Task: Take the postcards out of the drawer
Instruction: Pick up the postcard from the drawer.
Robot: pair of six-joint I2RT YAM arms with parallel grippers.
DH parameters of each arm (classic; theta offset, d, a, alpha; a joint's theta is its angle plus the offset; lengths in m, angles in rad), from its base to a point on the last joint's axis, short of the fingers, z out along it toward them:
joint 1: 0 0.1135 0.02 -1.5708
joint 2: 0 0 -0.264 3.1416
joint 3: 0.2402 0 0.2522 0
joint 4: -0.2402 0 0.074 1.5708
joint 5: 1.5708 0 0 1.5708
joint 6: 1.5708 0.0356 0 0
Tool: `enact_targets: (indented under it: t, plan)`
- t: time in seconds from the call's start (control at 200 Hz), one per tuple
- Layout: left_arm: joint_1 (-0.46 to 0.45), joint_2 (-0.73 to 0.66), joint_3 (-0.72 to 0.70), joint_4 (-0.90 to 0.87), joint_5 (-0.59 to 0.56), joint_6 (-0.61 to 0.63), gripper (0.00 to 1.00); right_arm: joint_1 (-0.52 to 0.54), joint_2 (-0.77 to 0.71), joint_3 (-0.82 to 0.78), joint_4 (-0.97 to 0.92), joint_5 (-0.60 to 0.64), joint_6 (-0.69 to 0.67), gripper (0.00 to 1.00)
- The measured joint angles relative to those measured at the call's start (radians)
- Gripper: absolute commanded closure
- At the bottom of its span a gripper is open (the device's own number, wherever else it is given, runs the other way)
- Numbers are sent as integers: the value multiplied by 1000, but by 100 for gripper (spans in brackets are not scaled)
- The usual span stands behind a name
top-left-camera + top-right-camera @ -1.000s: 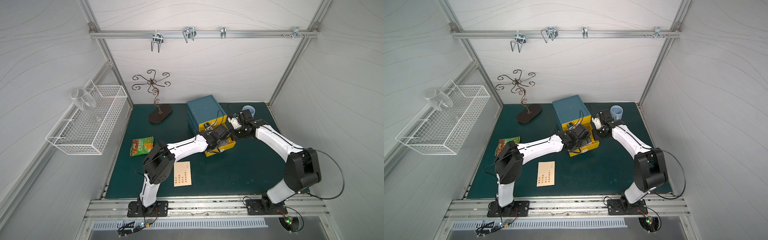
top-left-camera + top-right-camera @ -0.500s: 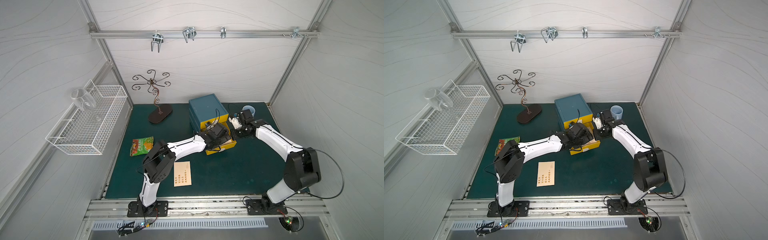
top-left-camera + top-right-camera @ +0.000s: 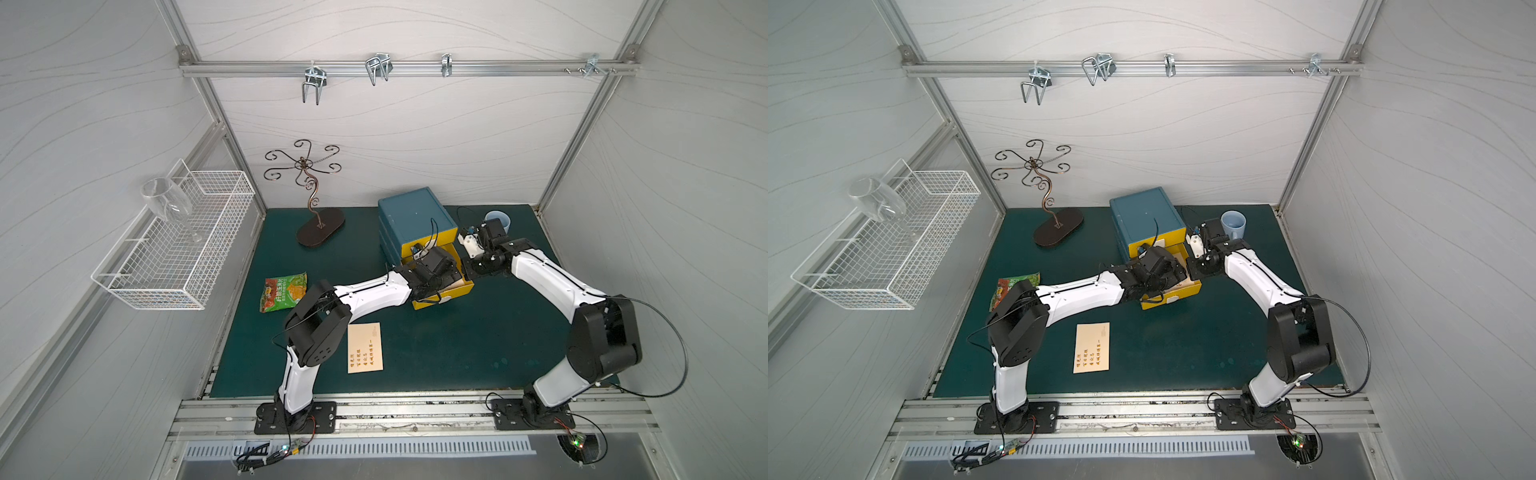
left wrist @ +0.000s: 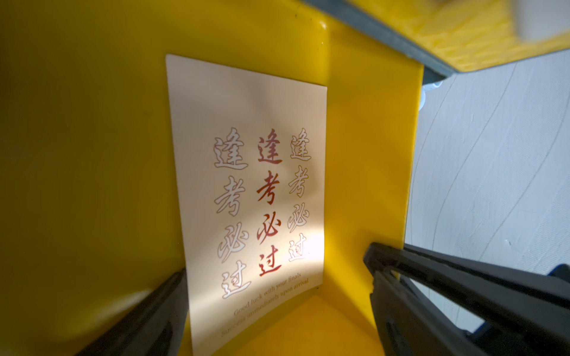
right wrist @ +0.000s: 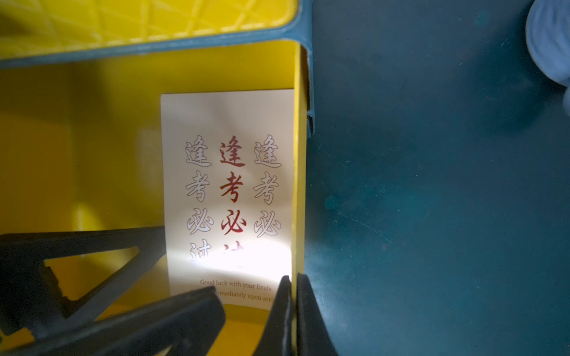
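Walls: pale grey-white panels (image 3: 395, 137) with faint wavy lines, closing in three sides.
Frame: aluminium posts (image 3: 587, 124) in the back corners.
Rail: metal bar (image 3: 498, 68) across the back wall, carrying hooks (image 3: 312, 85).
Floor: dark green mat (image 3: 457, 345); aluminium base rails (image 3: 415, 411) along its near edge.
Left wall: white wire basket (image 3: 166, 266) mounted on it.
Light: soft and even.

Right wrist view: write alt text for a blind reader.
A cream postcard with red and outlined Chinese characters lies flat in the open yellow drawer, against its side wall. The right pincer is shut on that wall; teal mat lies beyond.
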Motion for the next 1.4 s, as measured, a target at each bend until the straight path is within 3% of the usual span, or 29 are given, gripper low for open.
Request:
enact_targets:
  t: [0.875, 1.151, 1.401]
  plan:
    - [2, 2, 44, -121, -56, -11, 6, 5, 6, 9, -11, -4, 0, 93]
    - [16, 20, 38, -63, 1, -16, 9, 6, 9, 13, -11, 3, -3, 93]
    - [24, -9, -54, 76, 25, -19, 11, 6, 16, 20, -10, 23, -8, 93]
